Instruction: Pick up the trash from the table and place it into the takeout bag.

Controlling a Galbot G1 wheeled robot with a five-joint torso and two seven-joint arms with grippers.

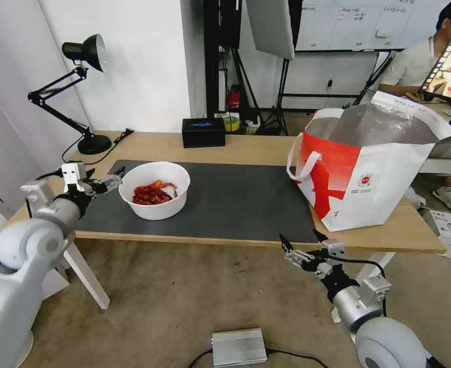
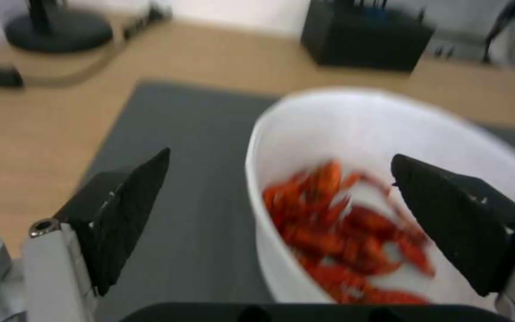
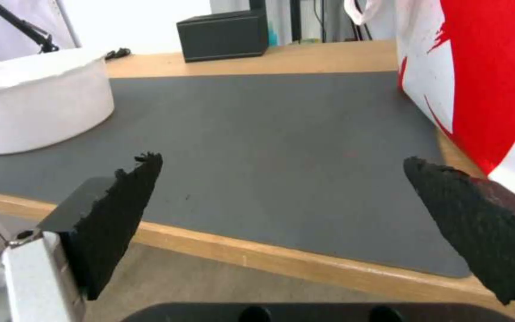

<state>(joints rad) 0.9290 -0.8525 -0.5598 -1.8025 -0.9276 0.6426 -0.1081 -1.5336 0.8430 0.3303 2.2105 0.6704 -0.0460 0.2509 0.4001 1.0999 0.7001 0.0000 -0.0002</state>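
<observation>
The trash here is a white round bowl (image 1: 155, 190) of red scraps, standing on the dark grey mat (image 1: 246, 199) at the left of the table (image 1: 235, 145). My left gripper (image 1: 117, 178) is open at the bowl's left rim. In the left wrist view the bowl (image 2: 359, 129) has its near rim between the fingers of the gripper (image 2: 281, 155), one finger outside and one over the scraps. The takeout bag (image 1: 368, 168) stands open at the table's right end. My right gripper (image 1: 300, 237) hangs open and empty just off the table's front edge, in front of the bag's left end.
A black tissue box (image 1: 203, 132) sits at the table's back edge and a black desk lamp (image 1: 85, 92) at the back left corner. On the floor lie a silver box (image 1: 238, 347) with a cable and a white box (image 1: 450, 230).
</observation>
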